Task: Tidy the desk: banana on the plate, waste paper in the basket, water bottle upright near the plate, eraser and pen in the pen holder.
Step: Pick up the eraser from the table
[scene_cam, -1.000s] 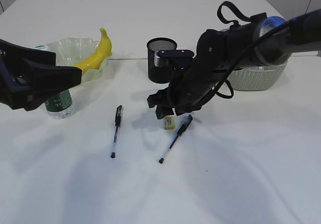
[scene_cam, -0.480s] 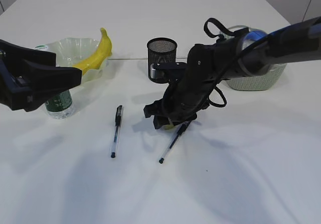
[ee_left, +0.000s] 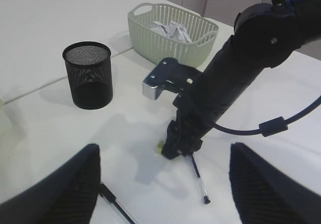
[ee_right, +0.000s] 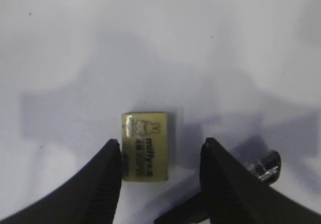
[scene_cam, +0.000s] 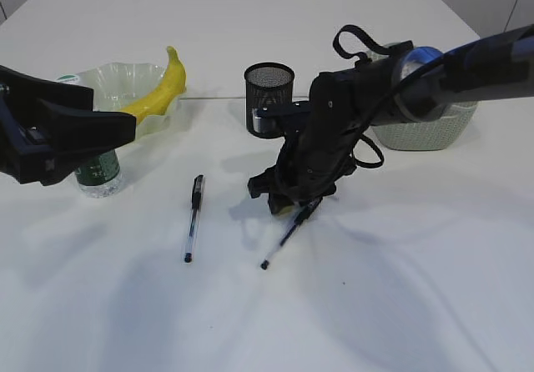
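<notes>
Right gripper (ee_right: 160,158), jaws apart, straddles the eraser (ee_right: 145,146) for pickup; a pen (ee_right: 263,163) lies at 3 o'clock. Left gripper (ee_left: 163,184) jaws apart.

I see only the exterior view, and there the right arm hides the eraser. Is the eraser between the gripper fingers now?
Observer: Yes. In the right wrist view the eraser lies flat on the table between the fingers of the right gripper, which is open.
Operator: Thank you. Is the pen beside it also between the fingers?
Observer: Partly. The end of the pen shows just outside one finger, but part of the pen is in the gap with the eraser.
</notes>
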Robot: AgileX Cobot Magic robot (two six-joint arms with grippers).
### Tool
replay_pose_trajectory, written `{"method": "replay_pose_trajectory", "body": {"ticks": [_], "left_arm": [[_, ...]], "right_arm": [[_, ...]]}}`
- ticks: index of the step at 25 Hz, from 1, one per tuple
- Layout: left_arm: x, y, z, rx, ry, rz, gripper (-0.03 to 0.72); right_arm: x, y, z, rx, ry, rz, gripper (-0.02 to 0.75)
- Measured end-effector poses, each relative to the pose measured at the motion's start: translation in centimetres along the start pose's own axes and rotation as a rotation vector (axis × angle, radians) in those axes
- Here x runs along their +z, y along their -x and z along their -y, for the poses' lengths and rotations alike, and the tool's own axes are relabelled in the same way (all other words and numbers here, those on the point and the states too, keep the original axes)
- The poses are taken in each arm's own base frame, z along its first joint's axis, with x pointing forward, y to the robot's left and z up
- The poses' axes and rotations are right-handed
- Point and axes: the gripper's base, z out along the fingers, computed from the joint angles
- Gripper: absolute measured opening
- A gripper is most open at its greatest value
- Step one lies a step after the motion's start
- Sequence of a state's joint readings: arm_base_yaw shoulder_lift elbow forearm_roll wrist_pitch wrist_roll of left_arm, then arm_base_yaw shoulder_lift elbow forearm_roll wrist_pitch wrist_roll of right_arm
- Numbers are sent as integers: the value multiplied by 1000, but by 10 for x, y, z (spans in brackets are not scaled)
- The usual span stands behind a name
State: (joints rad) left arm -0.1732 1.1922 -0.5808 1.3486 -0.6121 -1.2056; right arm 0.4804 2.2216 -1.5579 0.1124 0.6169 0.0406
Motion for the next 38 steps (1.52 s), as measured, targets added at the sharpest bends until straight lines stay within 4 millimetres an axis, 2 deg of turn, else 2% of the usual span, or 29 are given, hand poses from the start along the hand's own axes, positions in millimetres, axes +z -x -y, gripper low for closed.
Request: {"method": "replay_pose_trajectory", "body": {"ticks": [15, 22, 28, 38], "left_arm": [[0, 0, 0, 0, -2, 1, 569], [0, 0, 0, 0, -3, 1, 561], [0, 0, 0, 0, -3, 1, 557], [0, 0, 0, 0, -5, 2, 553]], "right_arm": [[1, 1, 1, -11, -5, 11, 374], [1, 1, -7, -51, 1, 28, 275], [1, 1, -7, -55, 1, 28, 251], [1, 2, -7, -58, -1, 29, 139]]}}
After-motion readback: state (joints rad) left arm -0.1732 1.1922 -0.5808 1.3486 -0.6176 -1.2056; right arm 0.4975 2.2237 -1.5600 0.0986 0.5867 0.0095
